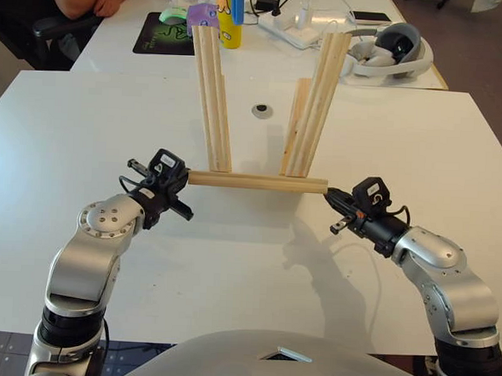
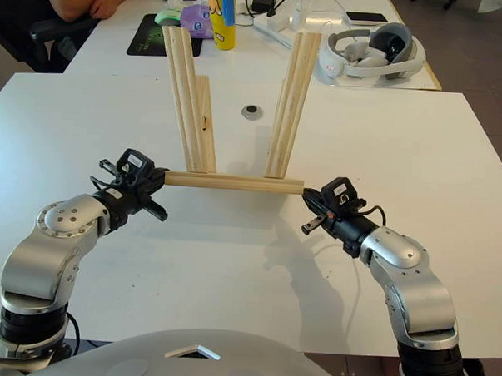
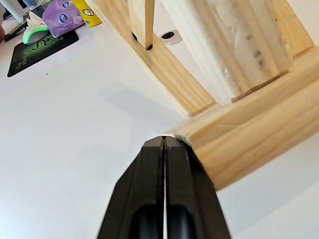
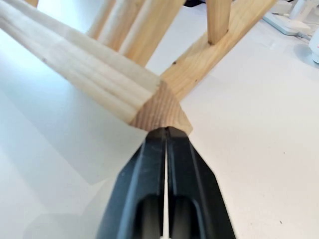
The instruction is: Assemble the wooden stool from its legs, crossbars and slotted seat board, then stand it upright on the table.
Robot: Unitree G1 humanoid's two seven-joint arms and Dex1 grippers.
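Nearest the tabletop's [image 1: 86, 139] near edge, the left pincer [image 1: 179, 185] and right pincer [image 1: 331, 195] face each other, each with its black fingers pressed flat together on nothing, only a thin seam between them; their tips butt against opposite ends of the seat board [image 1: 258, 182], the right one at a corner of bare end grain. The stool [image 1: 262, 130] seems to lie on its side around the middle of the smooth white tabletop; the board stands on its long edge as a narrow strip of pale, straight-grained wood, parallel to the near edge. From it the legs [image 1: 215, 99], square-cut and grooved along their length, run towards the far edge in two pairs that splay apart; a lower slat carries a square crossbar [image 3: 147, 22] set into a dark hole. Between the pairs sits a round grey grommet [image 1: 261, 111]. Past the far edge, a second tabletop holds a yellow bottle [image 1: 231, 25], a dark mat [image 1: 158, 36] and a white headset [image 1: 390, 48].
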